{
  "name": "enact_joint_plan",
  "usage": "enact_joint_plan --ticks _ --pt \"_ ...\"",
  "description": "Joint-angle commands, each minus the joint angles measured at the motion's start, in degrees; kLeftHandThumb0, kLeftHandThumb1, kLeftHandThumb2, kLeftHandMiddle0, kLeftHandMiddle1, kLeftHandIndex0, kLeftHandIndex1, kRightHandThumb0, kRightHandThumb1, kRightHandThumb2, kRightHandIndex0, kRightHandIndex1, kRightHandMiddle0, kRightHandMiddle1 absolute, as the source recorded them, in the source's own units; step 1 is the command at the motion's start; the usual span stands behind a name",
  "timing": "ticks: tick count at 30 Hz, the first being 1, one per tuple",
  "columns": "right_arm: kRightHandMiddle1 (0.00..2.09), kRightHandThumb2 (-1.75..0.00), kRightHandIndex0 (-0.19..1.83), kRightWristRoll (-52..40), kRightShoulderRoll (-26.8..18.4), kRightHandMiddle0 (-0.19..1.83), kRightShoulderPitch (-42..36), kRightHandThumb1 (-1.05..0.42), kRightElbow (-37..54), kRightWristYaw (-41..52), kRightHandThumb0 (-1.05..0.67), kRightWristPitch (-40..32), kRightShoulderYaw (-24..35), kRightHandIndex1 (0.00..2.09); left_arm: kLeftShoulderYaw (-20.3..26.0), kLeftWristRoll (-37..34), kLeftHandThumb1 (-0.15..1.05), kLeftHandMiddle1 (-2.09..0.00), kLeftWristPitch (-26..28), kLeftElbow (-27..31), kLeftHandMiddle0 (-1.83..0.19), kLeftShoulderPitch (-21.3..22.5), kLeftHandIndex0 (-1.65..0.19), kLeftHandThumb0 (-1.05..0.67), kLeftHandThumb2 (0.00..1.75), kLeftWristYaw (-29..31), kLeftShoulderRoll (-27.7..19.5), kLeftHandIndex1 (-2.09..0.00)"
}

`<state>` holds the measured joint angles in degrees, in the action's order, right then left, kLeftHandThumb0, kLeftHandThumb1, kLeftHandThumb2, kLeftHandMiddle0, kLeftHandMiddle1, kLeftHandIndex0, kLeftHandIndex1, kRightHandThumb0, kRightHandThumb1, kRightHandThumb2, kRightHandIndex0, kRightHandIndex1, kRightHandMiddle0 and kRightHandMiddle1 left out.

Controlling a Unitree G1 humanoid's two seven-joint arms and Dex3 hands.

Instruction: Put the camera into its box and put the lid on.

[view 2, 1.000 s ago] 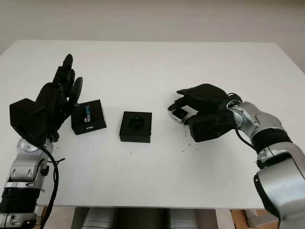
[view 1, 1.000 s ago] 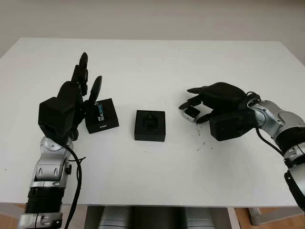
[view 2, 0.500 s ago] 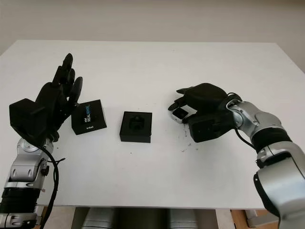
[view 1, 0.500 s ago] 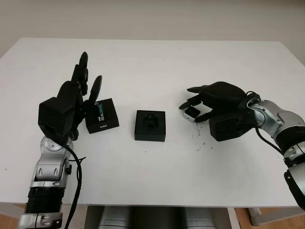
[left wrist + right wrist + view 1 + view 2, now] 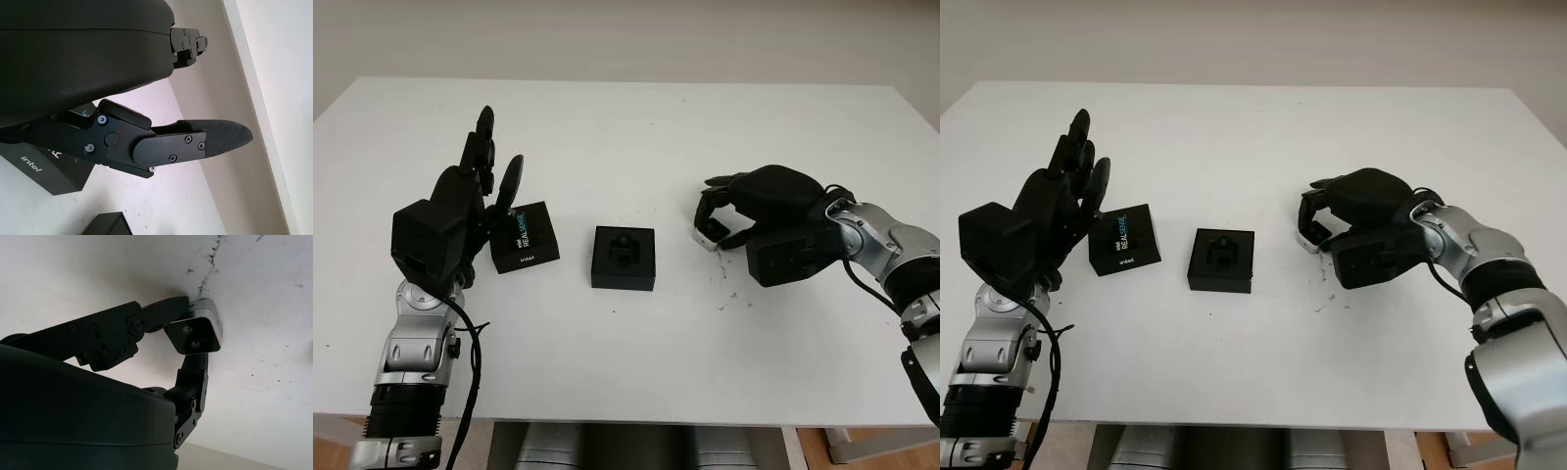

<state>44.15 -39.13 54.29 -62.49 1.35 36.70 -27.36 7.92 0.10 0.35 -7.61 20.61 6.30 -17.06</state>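
The small silver-and-black camera (image 5: 708,233) sits on the white table (image 5: 636,127) at centre right; in the right wrist view the camera (image 5: 195,330) is pinched between two black fingers (image 5: 146,316). My right hand (image 5: 717,213) is shut on it, low on the table. The black box base (image 5: 623,258) lies open at the centre, with a moulded insert inside. Its black lid (image 5: 522,238), printed "intel RealSense", lies to the left. My left hand (image 5: 497,166) is held up open just left of the lid, not touching it.
Dark specks and scuff marks (image 5: 729,286) dot the table just in front of the right hand. The table's front edge (image 5: 607,421) runs close to both arms, and a pale wall stands behind the far edge.
My right hand's fingers have curled in and closed on the camera, which has tipped up on its edge. The left hand, lid and box have stayed put.
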Motion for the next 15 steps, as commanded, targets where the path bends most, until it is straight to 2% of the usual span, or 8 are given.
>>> enact_joint_plan --ticks 1,10,15 --pt "1.1 -0.05 0.29 -0.4 -1.52 0.46 0.31 -0.94 0.34 0.53 -0.33 -0.9 0.25 0.05 -0.01 -0.07 1.05 -0.05 -0.72 0.32 0.13 0.26 0.1 -0.75 0.53 0.32 -0.28 -0.05" --pt "1.08 -0.05 0.29 -1.12 -2.19 0.46 -0.58 -0.94 0.66 0.41 -0.32 -1.64 0.52 0.06 0.08 -0.41 1.05 -0.05 0.1 0.66 0.14 0.3 0.11 -0.76 0.53 0.42 0.16 -0.05" --pt "1.09 -0.05 0.29 -4.26 -0.85 0.46 -1.36 -0.94 -0.39 2.36 -0.33 -2.13 2.1 0.05 -0.04 -0.44 1.05 -0.05 0.35 0.8 0.14 0.31 0.12 -0.75 0.53 0.37 0.13 -0.04"
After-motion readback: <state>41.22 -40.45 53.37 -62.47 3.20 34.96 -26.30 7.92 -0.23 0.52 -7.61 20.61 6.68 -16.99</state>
